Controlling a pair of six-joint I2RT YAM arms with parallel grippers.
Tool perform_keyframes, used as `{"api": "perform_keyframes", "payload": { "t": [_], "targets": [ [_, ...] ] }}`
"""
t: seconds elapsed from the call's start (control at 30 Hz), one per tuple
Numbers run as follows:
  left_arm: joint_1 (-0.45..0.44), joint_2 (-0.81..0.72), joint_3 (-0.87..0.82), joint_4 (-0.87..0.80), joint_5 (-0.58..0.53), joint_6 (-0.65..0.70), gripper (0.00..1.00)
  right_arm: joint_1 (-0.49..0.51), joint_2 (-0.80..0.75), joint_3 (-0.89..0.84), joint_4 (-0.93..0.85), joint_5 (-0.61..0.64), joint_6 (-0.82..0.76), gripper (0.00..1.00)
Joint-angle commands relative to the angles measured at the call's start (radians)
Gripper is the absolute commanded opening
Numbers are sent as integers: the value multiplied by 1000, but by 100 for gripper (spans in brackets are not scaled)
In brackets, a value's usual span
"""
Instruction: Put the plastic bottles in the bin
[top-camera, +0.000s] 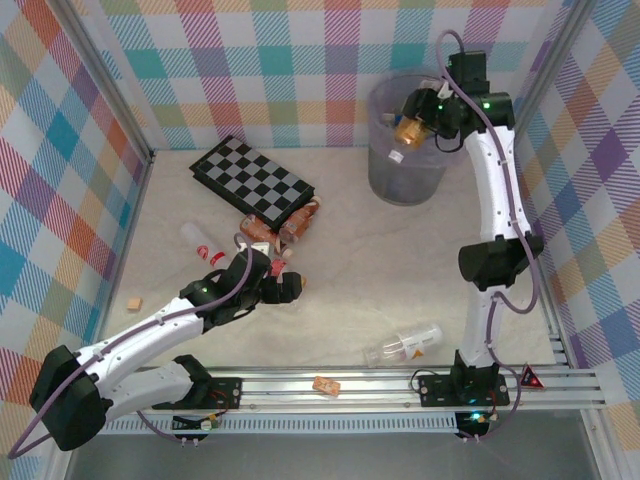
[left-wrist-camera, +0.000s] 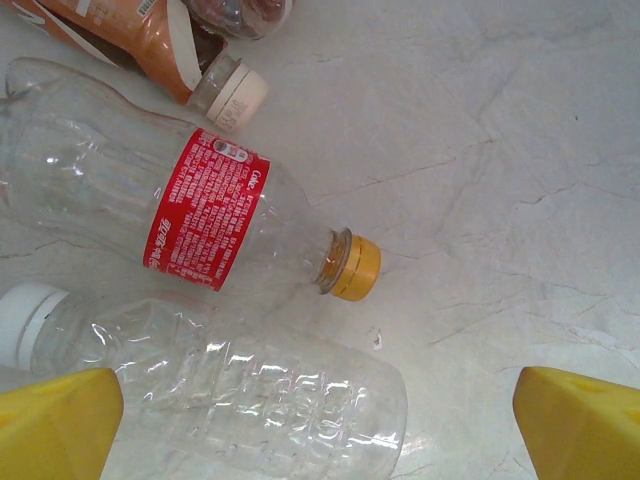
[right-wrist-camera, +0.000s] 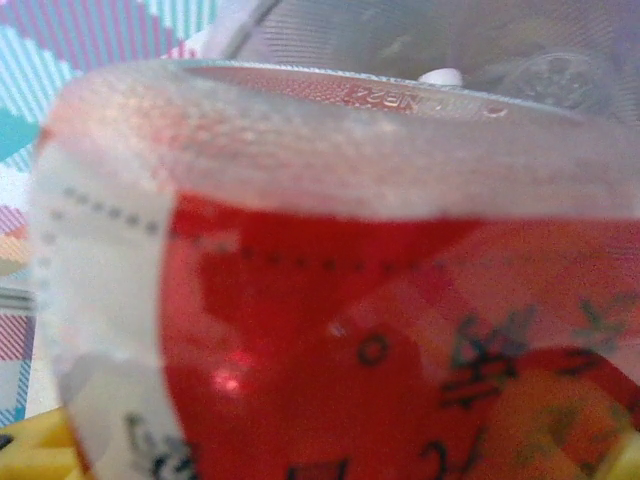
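Pressed against my right wrist camera is a clear plastic bottle with a red label. It is clamped in my right gripper, whose yellow pads just show at its sides. From above, it hangs over the mouth of the tall translucent pale-purple bin at the far right of the table, not yet let go. Past the bottle's rim I glimpse a white cap and what looks like a clear bottle base down inside the bin, so I judge some bottles are already in, though I cannot count them. Plenty is left. My left gripper hovers spread wide and empty over a red-labelled clear bottle with a yellow cap. A bare ribbed clear bottle with a white cap lies just beside that one, and an orange-brown-labelled bottle lies beyond. A white-and-red bottle lies apart to the left, and a clear bottle by the front rests near the metal rail. The cluster sits at the near edge of the flat black-and-white checkerboard, which limits my sweep there. The bin stands close to the checked back wall and the right corner post, so room is tight. Between the cluster and the bin the pale tabletop lies open.
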Motion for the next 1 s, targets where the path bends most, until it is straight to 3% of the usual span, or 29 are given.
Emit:
{"api": "perform_keyframes", "payload": {
  "t": [0.0,0.3,0.67,0.87,0.97],
  "targets": [
    [7,-15,2,-26,-14,19,100,-43,13,36,31,-98,33,62],
    [9,7,19,-29,-17,15,100,-105,69,41,162,-162,80,63],
    [9,38,36,-30,-16,9,100,-111,124,37,368,-182,133,67],
    [8,50,40,-28,-13,5,100,-114,98,9,460,-252,175,67],
    [9,56,42,-23,-10,3,100,-114,79,5,471,-200,161,67]
  ]
}}
